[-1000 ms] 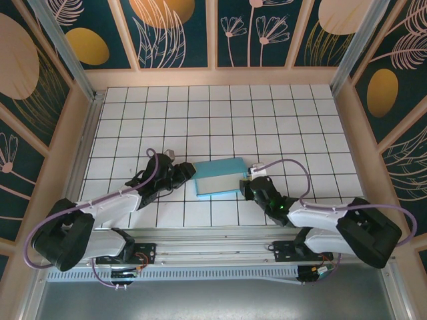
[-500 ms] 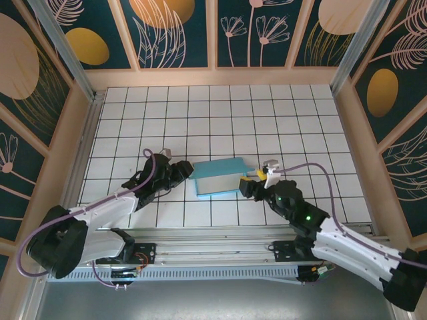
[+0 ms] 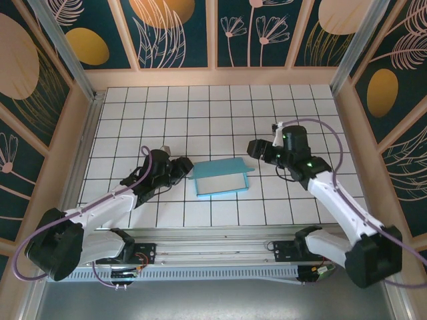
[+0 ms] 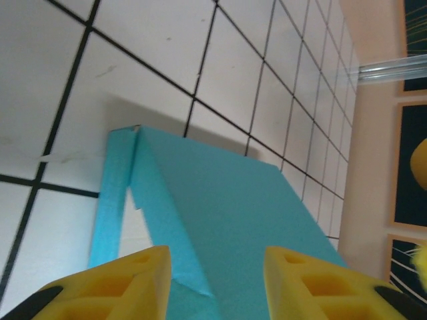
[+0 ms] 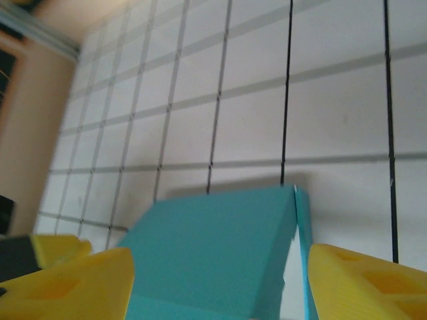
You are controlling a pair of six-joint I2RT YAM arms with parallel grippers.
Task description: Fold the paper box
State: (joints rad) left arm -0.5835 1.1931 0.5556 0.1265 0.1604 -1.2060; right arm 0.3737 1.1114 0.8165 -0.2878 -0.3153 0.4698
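The turquoise paper box [image 3: 221, 178] is thin matt cardboard, smooth, and its pale whitish-grey face is just as dull. The white gridded table [image 3: 220, 113] looks smooth with a faint sheen. The yellow pads [image 4: 113, 287] of the left gripper [image 4: 217, 260] look like matt moulded plastic. The silver rail [image 3: 213, 250] along the table's near edge is brushed metal.

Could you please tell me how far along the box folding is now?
Done: the paper box is already a flat turquoise rectangle with side walls up. In hand: its lid stands tilted, a gap beneath; the left tool straddles the left corner, grip unclear, and the right tool hangs open off the right corner. Left: press the lid shut.
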